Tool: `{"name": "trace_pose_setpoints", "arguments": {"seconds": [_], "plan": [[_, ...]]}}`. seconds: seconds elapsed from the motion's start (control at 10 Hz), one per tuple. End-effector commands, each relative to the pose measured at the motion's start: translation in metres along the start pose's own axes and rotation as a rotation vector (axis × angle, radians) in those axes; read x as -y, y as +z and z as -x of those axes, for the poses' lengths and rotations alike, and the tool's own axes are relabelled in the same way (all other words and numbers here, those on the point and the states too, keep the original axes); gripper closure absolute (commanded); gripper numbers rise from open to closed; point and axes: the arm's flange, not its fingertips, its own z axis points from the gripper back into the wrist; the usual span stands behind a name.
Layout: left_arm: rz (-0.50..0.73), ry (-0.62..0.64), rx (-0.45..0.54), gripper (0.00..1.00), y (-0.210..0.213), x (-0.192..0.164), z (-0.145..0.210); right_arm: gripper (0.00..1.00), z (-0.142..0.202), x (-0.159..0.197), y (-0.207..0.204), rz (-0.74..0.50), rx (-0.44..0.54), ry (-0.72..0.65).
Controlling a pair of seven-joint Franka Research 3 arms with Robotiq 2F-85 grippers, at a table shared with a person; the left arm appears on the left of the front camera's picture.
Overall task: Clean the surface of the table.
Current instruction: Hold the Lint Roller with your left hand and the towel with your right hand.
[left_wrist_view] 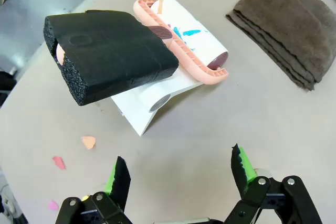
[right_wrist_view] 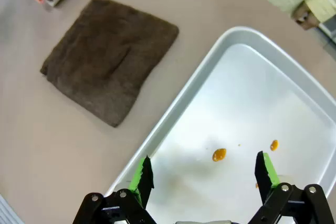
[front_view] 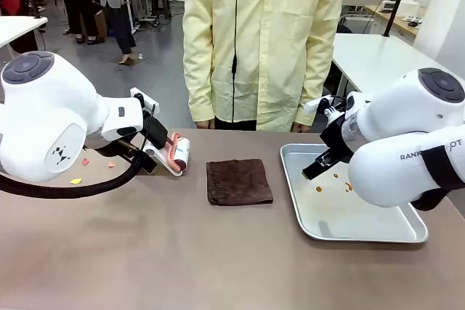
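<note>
The table (front_view: 218, 252) has its long axis running left to right. Left of the brown cloth (front_view: 239, 181), the left gripper (left_wrist_view: 179, 170) is wide open and empty. Right of the cloth, the right gripper (right_wrist_view: 203, 171) is likewise.

The table (front_view: 218, 252) — wide, matte, taupe-brown.
We see its smooth top lying level and running across the whole front view, from the near edge at the bottom to a straight far edge by the person. The broad stretch nearest us is bare and even in colour. Toward its left end we find small coloured scraps (front_view: 75, 180) lying loose on the surface — one yellow, one pink, one orange — near each other. In the left wrist view the same top carries an orange scrap (left_wrist_view: 88, 141) and a pink scrap (left_wrist_view: 59, 162) just beside it.
</note>
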Motion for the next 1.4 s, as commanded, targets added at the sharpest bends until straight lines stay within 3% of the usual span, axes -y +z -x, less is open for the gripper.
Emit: {"name": "trace_pose_setpoints", "arguments": {"seconds": [0.0,1.2,1.3], "plan": [[0.0,0.0,0.0,0.0,0.0,0.0,0.0,0.0,0.0,0.0,0.0,0.0,0.0,0.0],[0.0,0.001,0.0,0.0,0.0,0.0,0.0,0.0,0.0,0.0,0.0,0.0,0.0,0.001],[0.064,0.006,-0.051,0.0,0.016,0.006,0.004,0.0,0.004,0.001,0.01,-0.026,-0.045,0.004]]}}
